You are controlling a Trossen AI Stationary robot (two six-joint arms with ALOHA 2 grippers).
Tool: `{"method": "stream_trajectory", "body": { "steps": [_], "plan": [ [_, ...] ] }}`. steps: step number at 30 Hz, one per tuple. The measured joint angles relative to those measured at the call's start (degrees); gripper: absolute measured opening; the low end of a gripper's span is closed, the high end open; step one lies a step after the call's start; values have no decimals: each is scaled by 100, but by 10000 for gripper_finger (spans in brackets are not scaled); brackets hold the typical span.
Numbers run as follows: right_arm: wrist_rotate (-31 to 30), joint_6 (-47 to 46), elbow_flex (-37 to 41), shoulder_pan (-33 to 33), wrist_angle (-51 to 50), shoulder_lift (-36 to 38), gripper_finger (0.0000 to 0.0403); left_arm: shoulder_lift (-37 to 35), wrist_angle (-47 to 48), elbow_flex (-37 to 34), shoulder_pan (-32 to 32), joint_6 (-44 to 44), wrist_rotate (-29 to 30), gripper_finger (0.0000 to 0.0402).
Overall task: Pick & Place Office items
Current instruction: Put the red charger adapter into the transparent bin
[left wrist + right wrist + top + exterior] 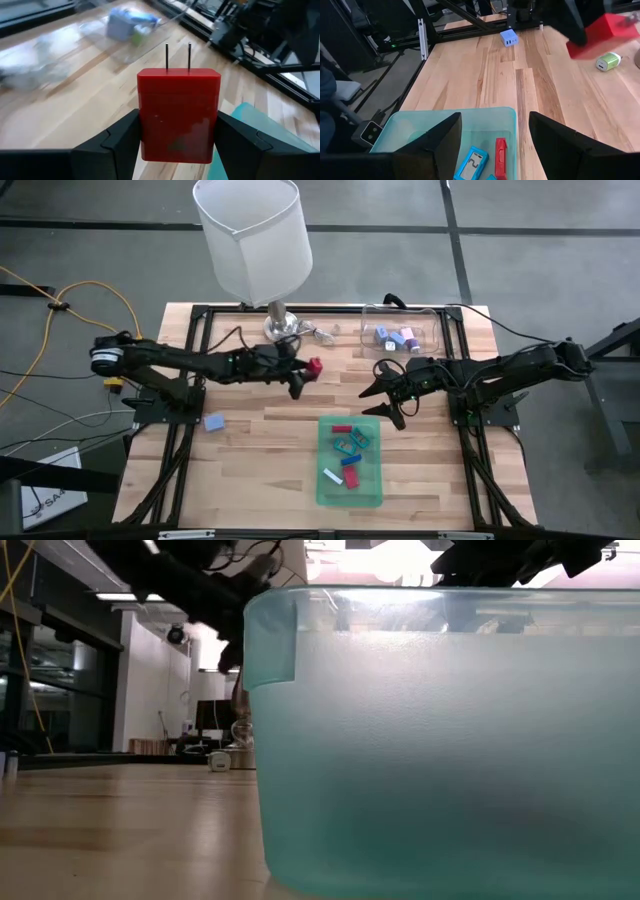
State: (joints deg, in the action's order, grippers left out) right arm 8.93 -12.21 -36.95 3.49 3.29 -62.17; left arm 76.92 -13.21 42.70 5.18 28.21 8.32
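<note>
In the middle of the high view, the left gripper point(303, 377) pinches a red plug block point(178, 116) above the wooden table point(260, 450). Right of centre, the right gripper point(385, 392) hangs with fingers spread over the upper edge of the green tray point(325, 490), which holds several small pieces

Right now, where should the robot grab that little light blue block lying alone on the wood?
From straight above, pinching two opposite flat sides of the light blue block. It is boxy and lies flat on the bare table with nothing beside it, so the sides are probably free all round.
</note>
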Motion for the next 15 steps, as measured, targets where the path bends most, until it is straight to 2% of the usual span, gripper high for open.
{"method": "stream_trajectory", "body": {
  "steps": [10, 15],
  "plan": [
    [0, 1, 0, 0, 4, 0, 220, 1050, -215, 1380, -757, -840, 140, 213],
    [0, 0, 0, 0, 11, 0, 220, 1216, -203, 1655, -976, -1041, 408, 213]
  ]
}}
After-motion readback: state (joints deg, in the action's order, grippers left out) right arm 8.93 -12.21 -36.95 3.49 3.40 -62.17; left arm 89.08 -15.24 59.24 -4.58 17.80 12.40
